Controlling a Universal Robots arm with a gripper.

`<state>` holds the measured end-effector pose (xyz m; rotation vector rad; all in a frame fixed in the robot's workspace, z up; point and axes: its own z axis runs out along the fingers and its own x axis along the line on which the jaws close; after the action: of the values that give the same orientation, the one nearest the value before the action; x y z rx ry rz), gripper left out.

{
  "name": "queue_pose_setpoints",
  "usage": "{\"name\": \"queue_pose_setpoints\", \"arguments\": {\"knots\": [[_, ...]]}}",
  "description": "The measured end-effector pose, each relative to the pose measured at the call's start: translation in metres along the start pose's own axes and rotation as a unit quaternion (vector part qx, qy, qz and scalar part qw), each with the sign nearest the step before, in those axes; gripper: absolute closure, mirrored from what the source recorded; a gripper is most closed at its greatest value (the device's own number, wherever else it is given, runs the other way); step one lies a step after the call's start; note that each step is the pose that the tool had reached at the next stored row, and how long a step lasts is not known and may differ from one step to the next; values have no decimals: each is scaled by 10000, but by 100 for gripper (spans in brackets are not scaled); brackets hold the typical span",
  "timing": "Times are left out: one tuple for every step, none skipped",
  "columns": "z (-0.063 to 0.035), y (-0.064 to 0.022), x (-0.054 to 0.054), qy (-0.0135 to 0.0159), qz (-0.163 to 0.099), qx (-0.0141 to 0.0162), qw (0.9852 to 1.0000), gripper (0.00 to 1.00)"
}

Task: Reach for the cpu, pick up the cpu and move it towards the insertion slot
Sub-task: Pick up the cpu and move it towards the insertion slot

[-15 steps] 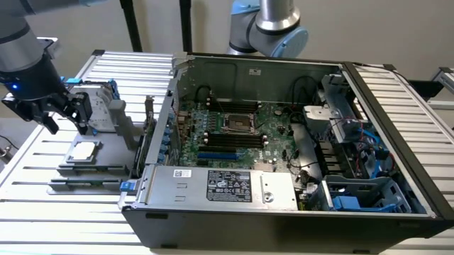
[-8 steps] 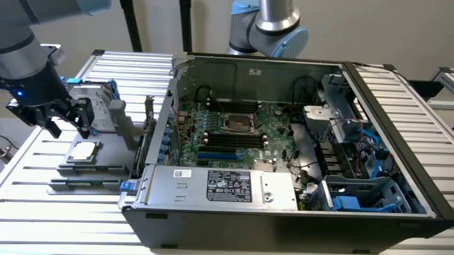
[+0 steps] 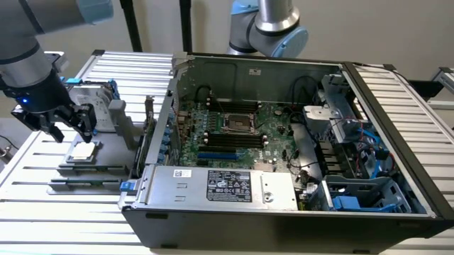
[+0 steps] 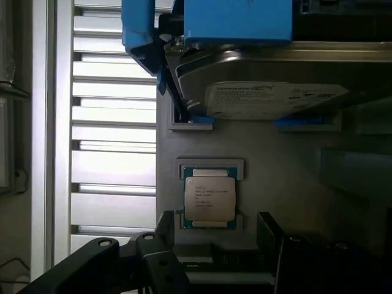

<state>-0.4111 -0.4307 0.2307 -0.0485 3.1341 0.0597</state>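
computer case (image 3: 284, 66): lying open, insertion slot (image 3: 236, 123) sitting on its green board, well apart from the cpu (image 3: 82, 152)
arm (image 3: 28, 58): reaching down at the exterior view's left
gripper (image 3: 71, 133): hanging just above the cpu, jaws standing apart, empty
cpu: resting flat in a grey holder (image 3: 85, 170); probably light, stiff, fragile, so opposite edges are looking safest

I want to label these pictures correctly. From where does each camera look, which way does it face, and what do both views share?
Exterior view: off the arm, high, looking down on the open computer case and its socket; the arm and open gripper hover by the cpu.
Wrist view: on the wrist, looking down onto the cpu and hard drive; dark fingers show.
Shared: the cpu on its grey tray.
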Motion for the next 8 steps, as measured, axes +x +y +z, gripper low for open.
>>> {"name": "queue_pose_setpoints", "arguments": {"knots": [[19, -1, 0, -1, -1, -1, 10000, 35], [38, -1, 0, -2, -2, -1, 10000, 35], [55, -2, 0, -4, -3, 0, 10000, 35], [74, -3, 0, -6, -4, 0, 10000, 35], [92, -4, 0, -9, -4, 0, 10000, 35], [110, -4, 0, -13, -5, 0, 10000, 35], [128, -5, 1, -18, -5, 0, 10000, 35], [147, -6, 1, -23, -5, 0, 10000, 35]]}}
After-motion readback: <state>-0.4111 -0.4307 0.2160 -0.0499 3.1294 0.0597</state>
